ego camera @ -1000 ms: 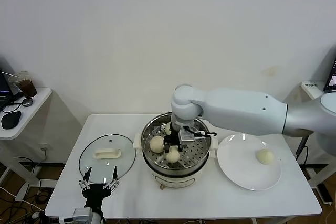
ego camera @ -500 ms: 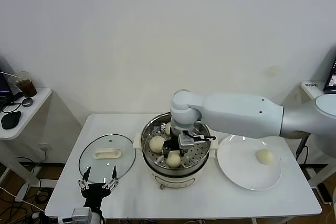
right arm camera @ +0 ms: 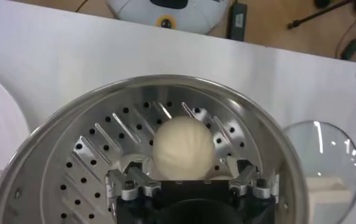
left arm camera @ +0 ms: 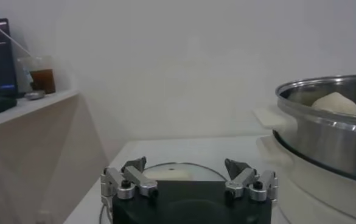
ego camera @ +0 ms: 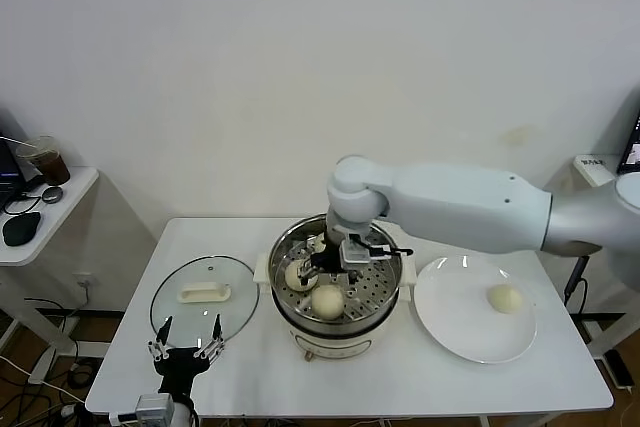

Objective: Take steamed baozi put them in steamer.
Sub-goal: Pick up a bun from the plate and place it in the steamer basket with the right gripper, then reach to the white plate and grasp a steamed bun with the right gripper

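The steamer [ego camera: 340, 331] stands mid-table, with its perforated tray showing in the right wrist view [right arm camera: 98, 152]. Three baozi lie in it: one at the front [ego camera: 328, 300], one at the left [ego camera: 297, 274] and one at the back [ego camera: 318, 244], partly hidden by the arm. A fourth baozi [ego camera: 505, 298] lies on the white plate [ego camera: 455, 327]. My right gripper [ego camera: 345, 253] hovers over the tray, open, with its fingers spread either side of the front baozi [right arm camera: 182, 148] and above it. My left gripper [ego camera: 187, 354] is open and parked at the front left.
The glass lid with a white handle [ego camera: 205, 297] lies flat left of the steamer, just beyond my left gripper [left arm camera: 187, 175]. A side table [ego camera: 45, 209] with a cup stands off to the left. The steamer wall [left arm camera: 330, 146] rises beside the left gripper.
My right gripper has lifted off the front baozi, which now lies free on the tray. The left arm has not moved.
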You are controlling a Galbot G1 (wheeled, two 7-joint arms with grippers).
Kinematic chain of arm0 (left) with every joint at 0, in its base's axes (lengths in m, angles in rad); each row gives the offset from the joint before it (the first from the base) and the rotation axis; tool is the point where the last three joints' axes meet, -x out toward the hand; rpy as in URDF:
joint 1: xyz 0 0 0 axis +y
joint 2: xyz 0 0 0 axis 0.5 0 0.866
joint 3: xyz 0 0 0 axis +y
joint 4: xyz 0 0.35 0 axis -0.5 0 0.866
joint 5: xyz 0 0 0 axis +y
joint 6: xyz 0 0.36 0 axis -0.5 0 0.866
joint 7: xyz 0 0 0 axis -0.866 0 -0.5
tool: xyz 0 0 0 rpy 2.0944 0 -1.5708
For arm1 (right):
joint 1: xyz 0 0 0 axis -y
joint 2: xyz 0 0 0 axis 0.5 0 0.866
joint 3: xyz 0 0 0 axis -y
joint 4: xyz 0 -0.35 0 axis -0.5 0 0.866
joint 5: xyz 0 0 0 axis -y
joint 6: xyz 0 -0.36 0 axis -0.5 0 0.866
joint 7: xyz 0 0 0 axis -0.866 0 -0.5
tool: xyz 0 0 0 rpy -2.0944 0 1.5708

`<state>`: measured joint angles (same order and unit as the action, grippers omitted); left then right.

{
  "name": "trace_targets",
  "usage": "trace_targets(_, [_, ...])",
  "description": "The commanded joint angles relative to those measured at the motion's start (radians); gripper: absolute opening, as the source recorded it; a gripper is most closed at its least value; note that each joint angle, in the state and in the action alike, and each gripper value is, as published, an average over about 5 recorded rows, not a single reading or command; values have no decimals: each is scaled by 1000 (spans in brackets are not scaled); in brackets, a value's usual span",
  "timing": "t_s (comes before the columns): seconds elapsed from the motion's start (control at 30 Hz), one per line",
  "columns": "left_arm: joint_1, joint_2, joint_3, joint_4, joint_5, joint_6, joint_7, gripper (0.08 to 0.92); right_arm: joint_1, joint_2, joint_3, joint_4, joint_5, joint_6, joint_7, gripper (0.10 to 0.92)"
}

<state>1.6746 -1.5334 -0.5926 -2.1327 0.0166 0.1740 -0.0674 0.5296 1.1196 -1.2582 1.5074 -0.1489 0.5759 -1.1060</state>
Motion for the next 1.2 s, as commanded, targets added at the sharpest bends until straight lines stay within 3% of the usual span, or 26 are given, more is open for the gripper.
trace_targets(0.03, [2, 1, 1, -2, -1, 0, 1, 823, 94, -170, 21, 42, 203, -122, -28, 823])
trace_targets(0.27, [3, 10, -1, -15, -20, 4, 9, 823, 149, -429, -4, 43, 570, -545, -7, 823])
trace_targets(0.47, [6, 22, 3, -23, -47, 5, 22, 823, 71, -613, 48, -52, 594, -762, -24, 823])
trace_targets(0.77, [13, 21, -1, -11, -66, 9, 33, 823, -261, -744, 351, -87, 367, -941, -101, 823])
trace_targets(1.07, [36, 20, -6, -8, -64, 10, 35, 823, -624, -675, 659, -203, 1, -821, -105, 823])
trace_targets(1.2, [37, 19, -11, 1, -63, 12, 35, 823, -672, -612, 719, -280, -87, -776, -90, 823])
